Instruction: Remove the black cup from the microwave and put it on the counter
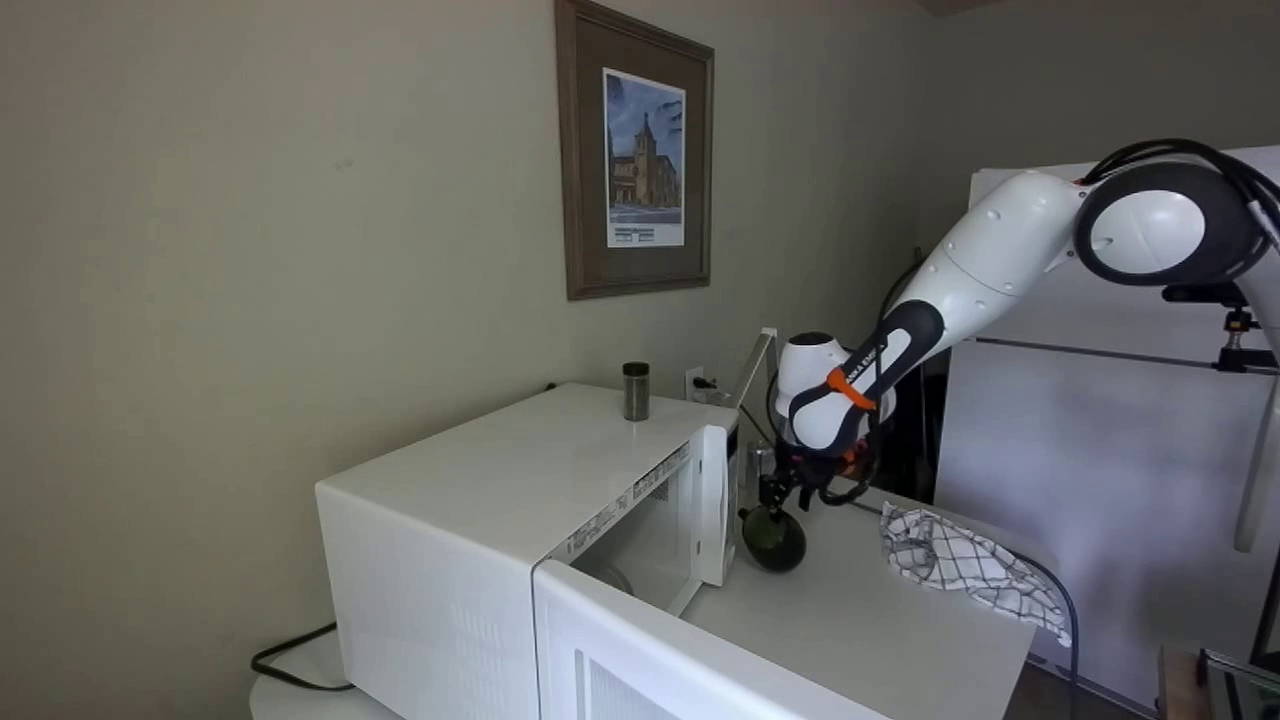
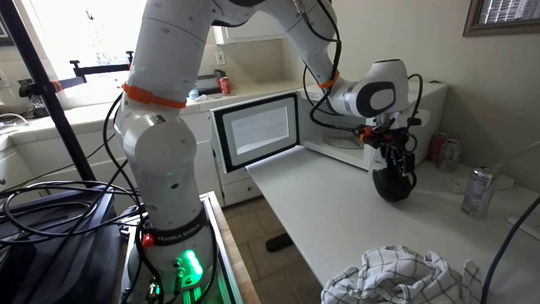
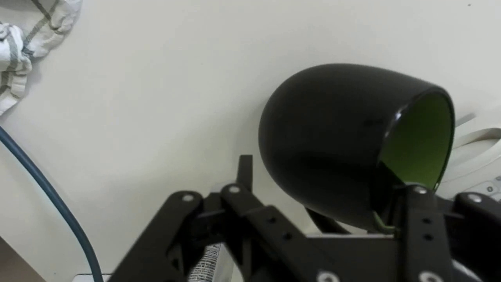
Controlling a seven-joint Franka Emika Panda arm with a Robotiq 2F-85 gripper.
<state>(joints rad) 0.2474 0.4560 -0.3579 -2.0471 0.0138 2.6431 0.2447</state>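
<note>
Well, in an exterior view we find the white microwave (image 1: 430, 500) with its door (image 1: 640, 640) swung wide. On its top stands an upright, dark-lidded jar (image 1: 636, 393), greyish through its sides; we cannot tell what fills it. The black cup (image 1: 785, 548) is outside the microwave and near it, tipped, with some green showing inside, and the jaws are at its upper side.

In an exterior view we look further into the microwave, where a turntable (image 2: 344, 143) rests on the cavity floor. The cup is tilted below the jaws, over the worktop (image 2: 329, 198); whether its base touches we cannot tell. Beyond it, a red can (image 2: 435, 147) and a silvery can (image 2: 449, 156) stand side by side, and a second silvery can (image 2: 476, 194) stands apart from them.

In the wrist view we see the cup's mouth turned to one side, its green inner wall plain, its handle (image 3: 327, 223) below. The jaws stand well apart, clamped on nothing that we can make out: one is clear of the cup, the other overlaps its rim. Whether that one touches the cup or reaches inside, we cannot tell.
</note>
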